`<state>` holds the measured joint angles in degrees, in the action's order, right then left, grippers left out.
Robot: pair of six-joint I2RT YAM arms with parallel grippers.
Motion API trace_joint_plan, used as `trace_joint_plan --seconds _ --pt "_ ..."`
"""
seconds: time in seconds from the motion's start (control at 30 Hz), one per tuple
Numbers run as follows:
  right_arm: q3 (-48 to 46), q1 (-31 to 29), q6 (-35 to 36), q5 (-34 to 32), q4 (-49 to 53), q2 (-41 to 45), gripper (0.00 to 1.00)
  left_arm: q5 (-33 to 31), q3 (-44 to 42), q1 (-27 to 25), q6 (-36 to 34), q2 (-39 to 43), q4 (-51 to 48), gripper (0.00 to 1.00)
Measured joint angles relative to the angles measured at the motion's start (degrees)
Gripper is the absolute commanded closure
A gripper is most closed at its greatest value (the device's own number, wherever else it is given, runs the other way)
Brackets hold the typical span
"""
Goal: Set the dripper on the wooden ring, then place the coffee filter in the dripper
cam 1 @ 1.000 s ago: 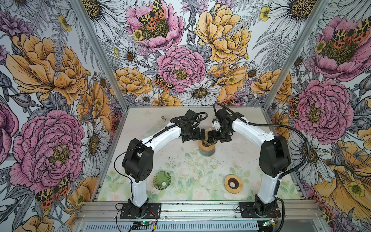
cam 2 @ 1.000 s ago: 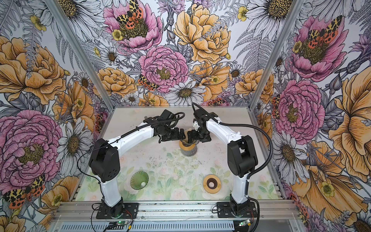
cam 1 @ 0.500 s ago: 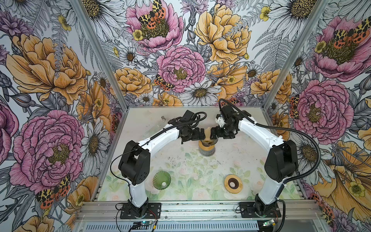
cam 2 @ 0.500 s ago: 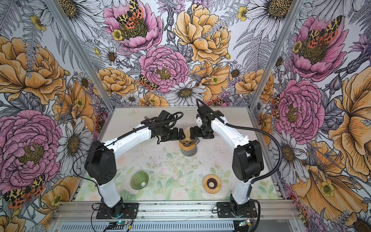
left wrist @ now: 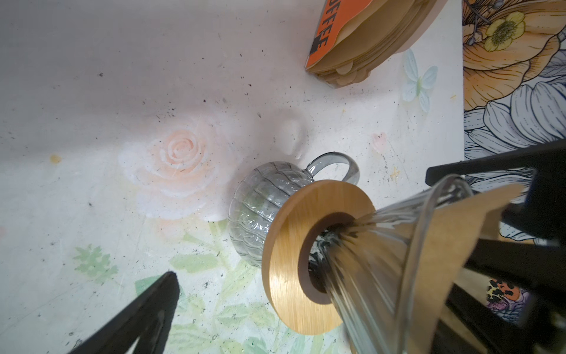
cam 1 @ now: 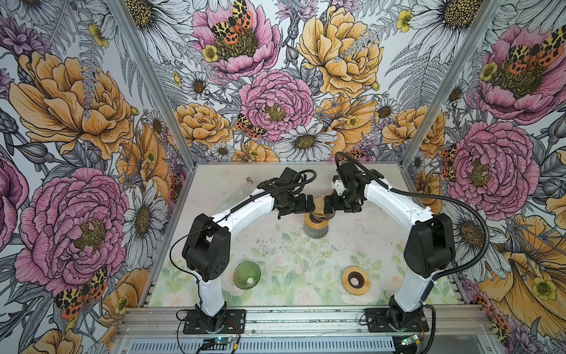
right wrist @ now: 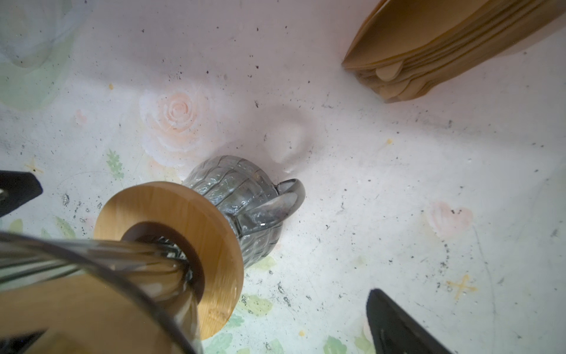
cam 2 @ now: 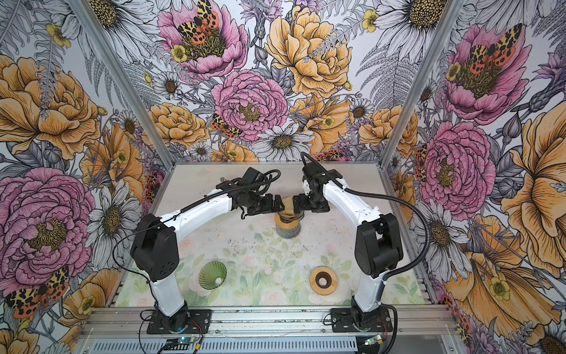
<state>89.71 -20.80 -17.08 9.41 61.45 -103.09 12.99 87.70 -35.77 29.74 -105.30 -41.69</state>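
Note:
A grey ribbed glass carafe [cam 1: 315,228] stands at the middle back with a wooden collar [left wrist: 294,251] on its neck. The clear glass dripper [left wrist: 382,260] sits in that collar. A brown paper coffee filter [cam 1: 319,204] lies inside the dripper, its edge [left wrist: 459,239] rising above the rim. In both top views my left gripper [cam 1: 308,205] and right gripper [cam 1: 328,204] flank the filter, both open and holding nothing. One left finger [left wrist: 144,306] and one right finger [right wrist: 395,318] hang over bare table. Whether any fingertip touches the paper is hidden.
A stack of brown filters [right wrist: 444,46] with an orange label [left wrist: 333,27] lies behind the carafe. On the front left of the table lies a green ribbed cone [cam 1: 247,275], and a wooden ring with a dark centre [cam 1: 356,279] lies front right. Walls close the table's back and sides.
The right arm's elbow has swung outward to the right, and its gripper now sits level beside the filter. The left arm has shifted only slightly. Both grippers stay open.

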Motion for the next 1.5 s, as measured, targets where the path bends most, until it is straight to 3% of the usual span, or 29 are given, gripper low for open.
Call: trace_joint_plan --seconds 0.27,0.57,1.07,1.5 --pt "0.0 0.0 0.0 -0.3 0.0 0.2 0.07 0.2 0.2 0.0 0.2 -0.2 0.2 0.01" --pt "0.1 0.0 0.2 5.4 0.6 0.5 0.07 0.2 -0.3 0.1 0.2 -0.1 0.1 0.01" --pt "0.1 0.0 0.2 8.7 0.6 3.5 0.07 1.8 -0.5 0.8 0.1 1.9 0.0 0.01" --pt "-2.3 -0.9 0.6 6.4 1.0 2.8 0.07 3.5 -0.5 1.1 -0.3 3.3 0.0 0.01"
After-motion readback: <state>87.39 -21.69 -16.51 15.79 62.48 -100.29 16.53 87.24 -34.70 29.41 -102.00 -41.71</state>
